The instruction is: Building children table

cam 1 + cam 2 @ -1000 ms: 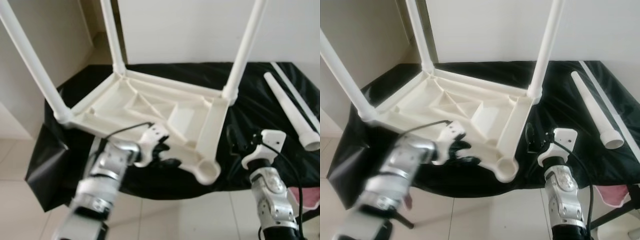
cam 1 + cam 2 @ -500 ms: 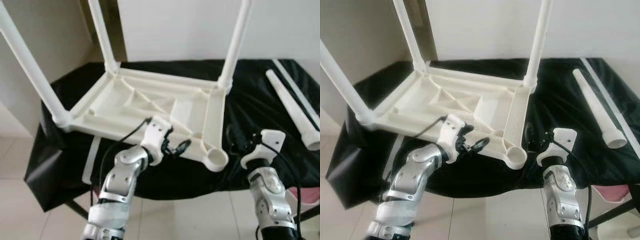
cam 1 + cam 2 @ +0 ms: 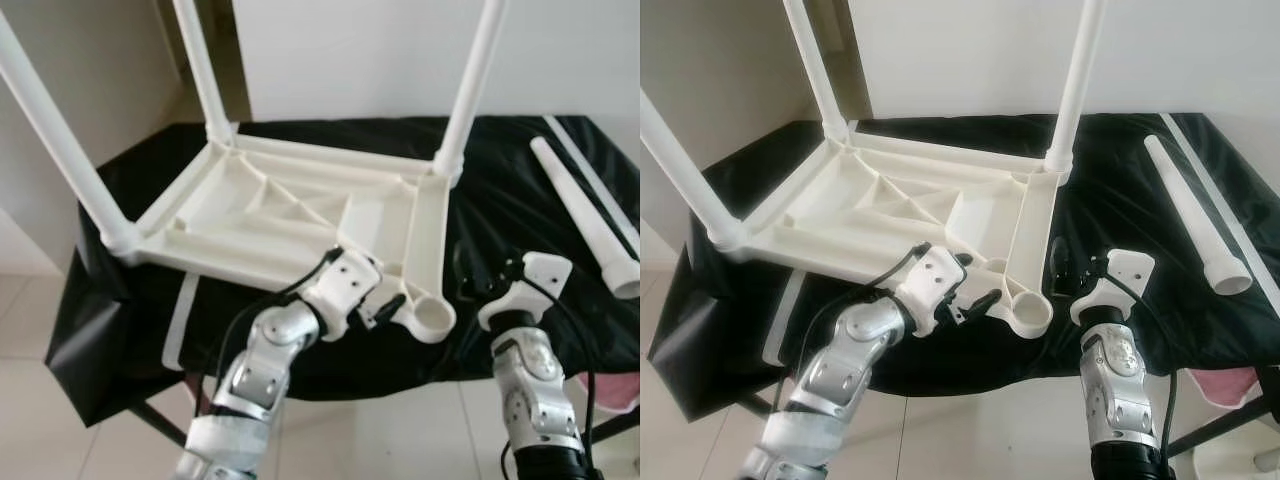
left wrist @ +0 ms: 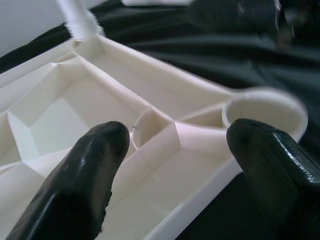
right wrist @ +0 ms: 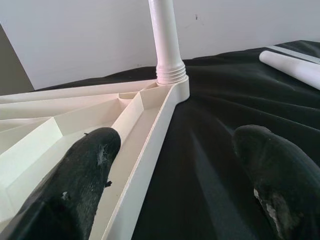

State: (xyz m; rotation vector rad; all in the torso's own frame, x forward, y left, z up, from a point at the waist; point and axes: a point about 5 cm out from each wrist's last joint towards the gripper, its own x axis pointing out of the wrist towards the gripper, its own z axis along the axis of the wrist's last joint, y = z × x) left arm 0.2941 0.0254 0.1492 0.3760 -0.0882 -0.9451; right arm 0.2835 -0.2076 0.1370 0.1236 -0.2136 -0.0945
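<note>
The left pincer [image 3: 392, 308] hangs over the near edge of the upturned white table top [image 3: 300, 215], its two black fingers [image 4: 97, 165] spread wide apart with nothing between them. Just past its tips sits the empty round leg socket [image 3: 432, 318] at the near right corner of the table top. The right pincer [image 3: 1065, 272] waits on the far side of that same corner, just beside the table top's right rail, and it too stands wide open and grips nothing; one of its fingers [image 5: 82, 175] hovers over the rail, the other over the dark cloth.

The table top lies underside up on a counter draped in black cloth [image 3: 500, 205], ribs and compartments facing the ceiling. Three white legs are already fitted and stand upright from it: one at the far left corner [image 3: 203, 70], one at the far right corner [image 3: 468, 85], one at the near left corner [image 3: 55, 135]. The fourth leg [image 3: 585, 215] lies loose on the cloth well to the right, its open end toward the counter's near edge. A thin white stripe on the cloth runs alongside it, further right.
</note>
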